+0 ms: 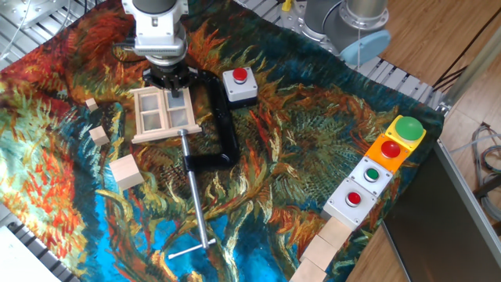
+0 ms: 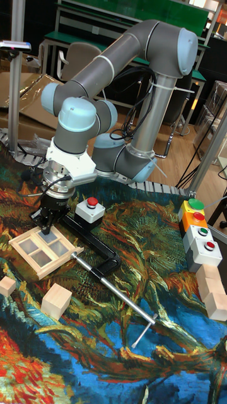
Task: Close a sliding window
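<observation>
the sliding window is seen lying flat on the painted cloth toward its far left part, its base strip turned to the near side. in the fixed view the gripper is placed over the window's far edge, above the right-hand pane, and the dark fingers are seen close together; whether they are pressed shut or pinching part of the frame cannot be told. the tall fixed view shows what the other view crops: the whole grey arm with its pale blue joint caps is seen arching from the far side down to the gripper, which is held upright at the window's far edge. a black c-clamp is laid just right of the window, and its long metal screw rod runs toward the near edge. a grey box with a red button is set just beyond the clamp. loose wooden cubes are scattered left of and nearer than the window. both views show the bare wooden floor off the right edge. a row of button boxes is lined up along the cloth's right edge, with pale blocks at its near end.
</observation>
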Available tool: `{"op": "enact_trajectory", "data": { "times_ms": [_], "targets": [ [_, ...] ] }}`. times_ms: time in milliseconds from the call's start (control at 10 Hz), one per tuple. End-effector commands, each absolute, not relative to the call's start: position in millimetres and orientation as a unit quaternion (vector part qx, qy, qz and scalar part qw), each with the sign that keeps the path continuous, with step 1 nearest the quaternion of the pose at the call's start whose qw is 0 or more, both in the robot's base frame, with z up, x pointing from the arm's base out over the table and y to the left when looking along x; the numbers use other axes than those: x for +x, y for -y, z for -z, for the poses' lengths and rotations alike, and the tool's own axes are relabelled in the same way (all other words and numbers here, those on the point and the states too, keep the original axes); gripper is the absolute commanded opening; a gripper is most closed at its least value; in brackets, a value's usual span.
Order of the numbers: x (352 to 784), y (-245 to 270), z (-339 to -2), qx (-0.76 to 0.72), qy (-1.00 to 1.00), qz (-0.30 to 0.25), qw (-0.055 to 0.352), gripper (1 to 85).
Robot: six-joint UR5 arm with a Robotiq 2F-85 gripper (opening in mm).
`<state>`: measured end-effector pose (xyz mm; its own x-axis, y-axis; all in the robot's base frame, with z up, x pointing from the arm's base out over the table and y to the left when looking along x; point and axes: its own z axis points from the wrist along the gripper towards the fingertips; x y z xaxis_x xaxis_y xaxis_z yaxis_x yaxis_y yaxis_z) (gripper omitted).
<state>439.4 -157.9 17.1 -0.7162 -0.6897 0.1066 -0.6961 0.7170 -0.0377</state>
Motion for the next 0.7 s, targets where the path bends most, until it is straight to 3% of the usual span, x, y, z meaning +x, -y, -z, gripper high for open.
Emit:
{"op": "enact_trajectory", "data": {
  "times_ms": [0,600],
  "targets": [
    [434,163,-20,0.372,0.927,-0.037,0.045,1.3],
    [445,129,-44,0.353,0.934,-0.036,0.045,1.3]
  ]
}}
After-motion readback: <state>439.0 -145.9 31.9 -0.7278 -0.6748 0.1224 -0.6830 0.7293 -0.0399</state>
